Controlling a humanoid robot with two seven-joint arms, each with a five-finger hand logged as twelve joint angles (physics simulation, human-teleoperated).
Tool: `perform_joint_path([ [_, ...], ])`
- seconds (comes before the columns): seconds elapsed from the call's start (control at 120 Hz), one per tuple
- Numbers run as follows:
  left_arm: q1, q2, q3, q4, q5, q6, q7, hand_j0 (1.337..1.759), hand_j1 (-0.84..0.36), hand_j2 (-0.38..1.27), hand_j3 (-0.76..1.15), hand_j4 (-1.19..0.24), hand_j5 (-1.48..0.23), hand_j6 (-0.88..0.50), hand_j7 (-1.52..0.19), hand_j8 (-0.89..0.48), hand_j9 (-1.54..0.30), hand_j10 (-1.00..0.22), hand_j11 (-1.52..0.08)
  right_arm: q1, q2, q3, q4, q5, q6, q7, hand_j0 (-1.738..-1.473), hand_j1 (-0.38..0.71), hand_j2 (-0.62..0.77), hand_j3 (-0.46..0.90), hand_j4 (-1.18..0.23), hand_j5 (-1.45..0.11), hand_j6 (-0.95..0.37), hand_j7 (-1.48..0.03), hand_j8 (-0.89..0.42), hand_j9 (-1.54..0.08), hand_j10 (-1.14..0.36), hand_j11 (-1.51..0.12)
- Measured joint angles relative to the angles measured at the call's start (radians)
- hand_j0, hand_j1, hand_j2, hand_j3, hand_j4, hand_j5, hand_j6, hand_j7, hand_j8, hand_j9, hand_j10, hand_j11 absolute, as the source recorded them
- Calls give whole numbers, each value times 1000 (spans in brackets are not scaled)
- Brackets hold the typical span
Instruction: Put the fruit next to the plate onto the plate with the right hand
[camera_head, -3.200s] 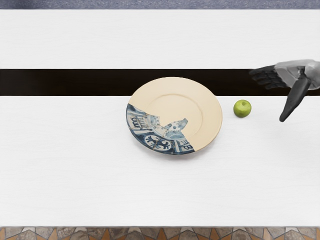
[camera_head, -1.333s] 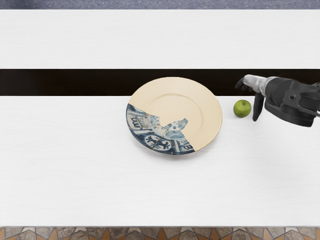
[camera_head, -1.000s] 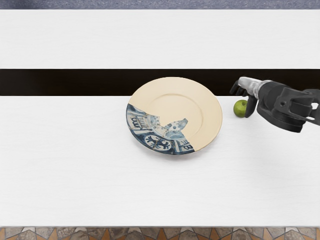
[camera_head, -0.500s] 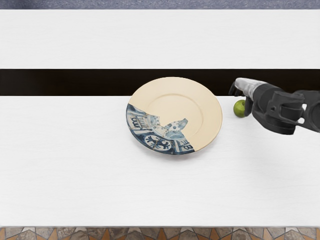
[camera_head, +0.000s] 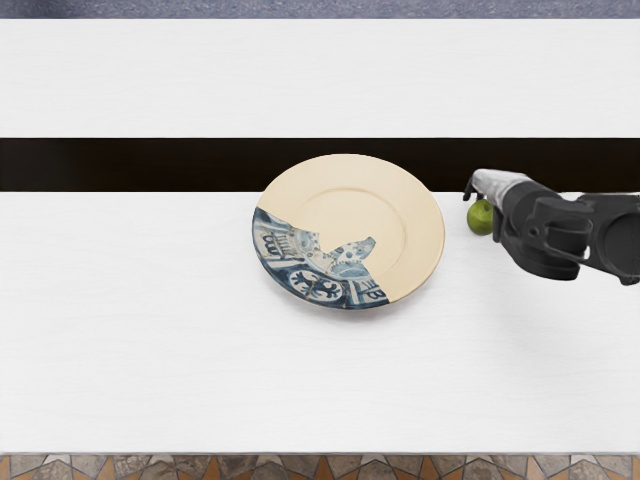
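Covering green fruit (camera_head: 480, 218) right of plate (camera_head: 385, 200) | right robot hand (camera_head: 493, 187) apparently touching it | closure: cannot tell

The one camera sat at the robot's head and looked down at a slant across the white table (camera_head: 150, 380), facing from its near edge toward the far side. It stood far enough back to take in the table's near edge and the whole plate (camera_head: 400, 200), which lay close to the centre of the frame. Patterned floor tiles (camera_head: 300, 468) edged the bottom, and a black band (camera_head: 120, 165) crossed the upper part. The right arm (camera_head: 590, 235) entered from the right edge.
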Motion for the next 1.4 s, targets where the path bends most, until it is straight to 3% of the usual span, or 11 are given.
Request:
perform_joint_path([
  [0.492, 0, 0, 0, 0, 0, 0, 0, 1658, 349, 0, 0, 0, 0, -1, 0, -1, 0, 0, 0, -10, 22, 0, -23, 1, -2, 0, -1657, 231, -71, 0, -496, -649, -496, -646, -497, -649, -496, -648],
  [0.733, -1, 0, 0, 0, 0, 0, 0, 1658, 349, 0, 0, 0, 0, -1, 0, -1, 0, 0, 0, -12, 23, 7, -23, 3, 2, -2, -1650, 259, -33, 0, -584, -788, -434, -770, -433, -783, -588, -780],
  [0.942, -1, 0, 0, 0, 0, 0, 0, 1658, 349, 0, 0, 0, 0, -1, 0, -1, 0, 0, 0, -6, 18, 13, -20, 10, 2, -1, -1651, 271, 139, 0, -661, -876, -472, -854, -456, -870, -649, -869],
  [1.092, 0, 0, 0, 0, 0, 0, 0, 1658, 349, 0, 0, -1, 0, -1, 0, -1, 0, 0, 0, 0, 1, 42, -16, 12, 8, -1, -1652, 284, 175, 0, -650, -911, -459, -885, -441, -900, -670, -899],
  [1.4, 0, 0, 0, 0, 0, 0, 0, 1658, 349, 0, 0, -1, 0, -1, 0, -1, 0, 0, 0, 106, -32, 56, 37, 16, 31, -1, -1653, 302, 199, 0, -619, -945, -430, -906, -418, -922, -684, -922],
])
